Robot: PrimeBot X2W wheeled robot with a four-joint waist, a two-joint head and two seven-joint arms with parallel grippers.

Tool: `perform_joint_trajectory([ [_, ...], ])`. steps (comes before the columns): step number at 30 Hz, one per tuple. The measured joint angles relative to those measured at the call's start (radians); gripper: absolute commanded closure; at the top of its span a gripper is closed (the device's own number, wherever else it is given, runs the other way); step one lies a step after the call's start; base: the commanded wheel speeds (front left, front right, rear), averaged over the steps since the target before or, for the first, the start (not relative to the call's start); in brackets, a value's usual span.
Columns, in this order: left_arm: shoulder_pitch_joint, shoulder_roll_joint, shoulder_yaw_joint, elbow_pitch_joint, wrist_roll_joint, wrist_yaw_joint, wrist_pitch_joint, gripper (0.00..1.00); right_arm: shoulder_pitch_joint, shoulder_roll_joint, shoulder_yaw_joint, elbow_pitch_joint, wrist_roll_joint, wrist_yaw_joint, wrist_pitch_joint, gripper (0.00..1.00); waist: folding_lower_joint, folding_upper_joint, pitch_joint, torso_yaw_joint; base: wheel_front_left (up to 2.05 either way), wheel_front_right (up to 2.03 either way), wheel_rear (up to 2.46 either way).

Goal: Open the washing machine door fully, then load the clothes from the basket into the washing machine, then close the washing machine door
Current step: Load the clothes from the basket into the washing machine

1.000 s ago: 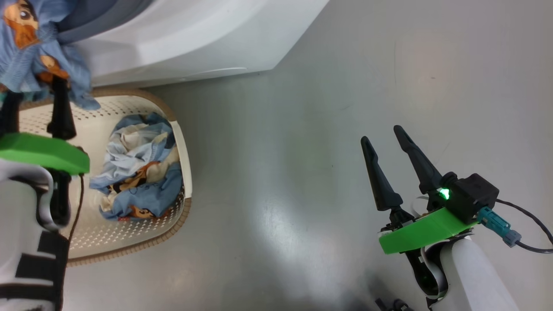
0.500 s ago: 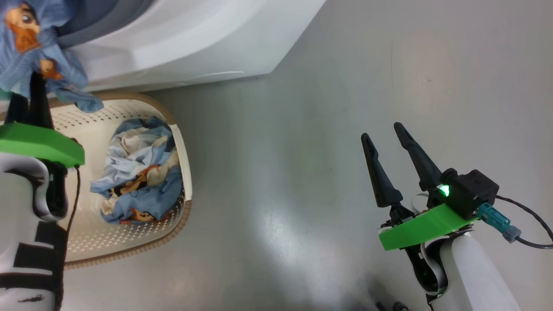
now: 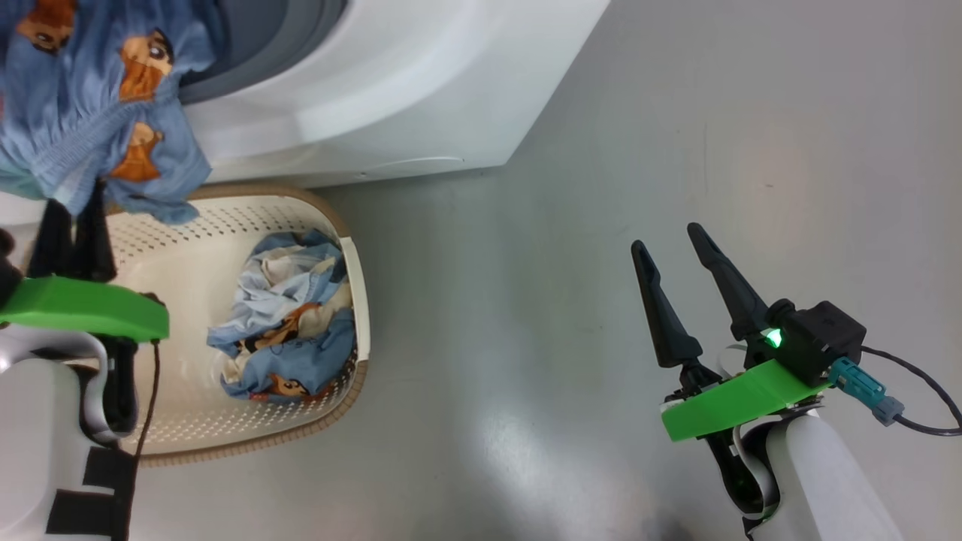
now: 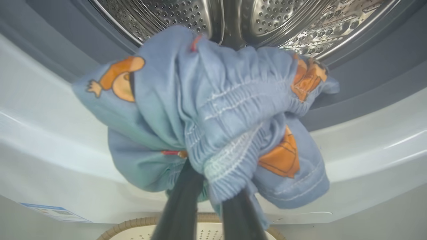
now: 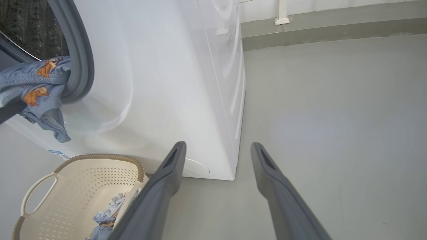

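clothes [image 3: 289,330]: 1 piece in the grip

left gripper [image 3: 73,218] is pinching 1 blue garment [image 3: 105,113] tight, dangling it above the basket [image 3: 353,278], where the rest are lying bunched. it is looking light and limp, so a thick fold is likely gripping best. washing machine [image 3: 391,98] is gaping open; right gripper [image 3: 666,237] is hovering wide, empty.

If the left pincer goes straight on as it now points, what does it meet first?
Probably the grey rubber ring at the washing machine's mouth, behind the blue garment the left pincer holds; depth is unclear.
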Motion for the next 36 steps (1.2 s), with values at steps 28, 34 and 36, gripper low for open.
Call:
perform_joint_trajectory([
  [28, -0.329, 0.086, -0.061, -0.022, 0.035, 0.015, 0.251, 1.0, 0.032, 0.0, 0.01, 0.003, 0.045, 0.0, 0.0, 0.0, 0.0, 0.0, -0.008, -0.047, 0.0, 0.0, 0.0],
  [34, -0.424, 0.092, -0.057, 0.055, 0.031, 0.02, 0.276, 1.0, 0.021, 0.001, 0.028, 0.001, 0.055, 0.0, 0.0, 0.0, 0.0, 0.0, 0.022, -0.067, 0.0, 0.0, 0.0],
  [36, -0.459, 0.095, -0.057, 0.079, 0.031, 0.02, 0.286, 1.0, 0.01, 0.0, 0.031, 0.001, 0.06, 0.0, 0.0, 0.0, 0.0, 0.0, 0.034, -0.072, 0.0, 0.0, 0.0],
])
